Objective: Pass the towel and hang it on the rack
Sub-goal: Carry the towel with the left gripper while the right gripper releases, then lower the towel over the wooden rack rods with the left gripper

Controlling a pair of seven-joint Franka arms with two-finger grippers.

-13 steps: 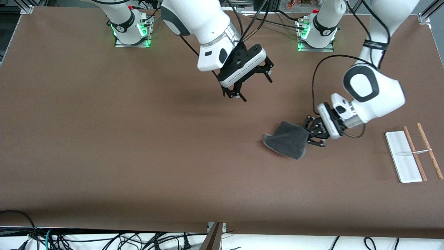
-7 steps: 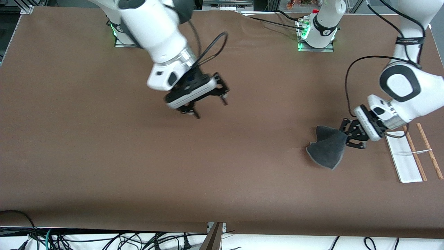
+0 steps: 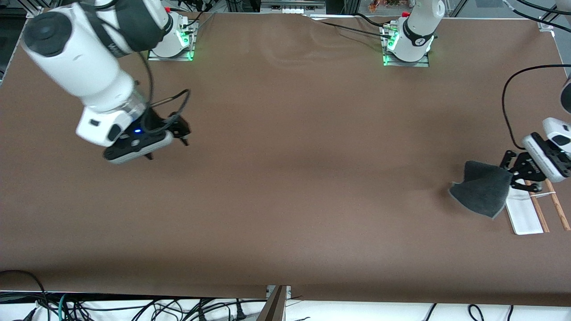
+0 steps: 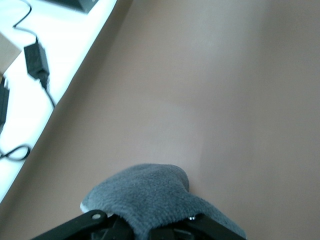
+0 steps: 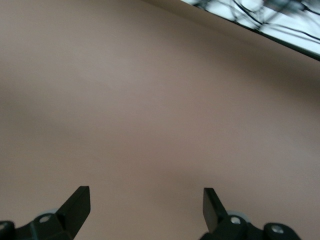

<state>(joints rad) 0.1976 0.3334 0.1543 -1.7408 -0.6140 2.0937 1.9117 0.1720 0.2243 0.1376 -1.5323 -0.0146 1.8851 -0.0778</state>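
Note:
The towel (image 3: pixel 482 189) shows its dark grey face and light grey edging. My left gripper (image 3: pixel 511 174) is shut on one edge of it and holds it in the air, the free part hanging toward the table's middle, beside the rack. The towel fills the left wrist view (image 4: pixel 160 202) between the fingers. The rack (image 3: pixel 523 211) lies at the left arm's end of the table: white base, two wooden rods (image 3: pixel 557 206), thin white crossbar; the towel and gripper cover part of it. My right gripper (image 3: pixel 171 138) is open and empty over the bare table near the right arm's end; its fingertips (image 5: pixel 80 200) show wide apart.
The brown table top (image 3: pixel 285 169) ends at its near edge, where cables (image 3: pixel 134 307) lie below. The arm bases (image 3: pixel 408 40) stand along the table's edge farthest from the front camera.
My left gripper has carried the towel from the table's middle toward the left arm's end, up to the rack. My right gripper has swung away toward the right arm's end, staying open.

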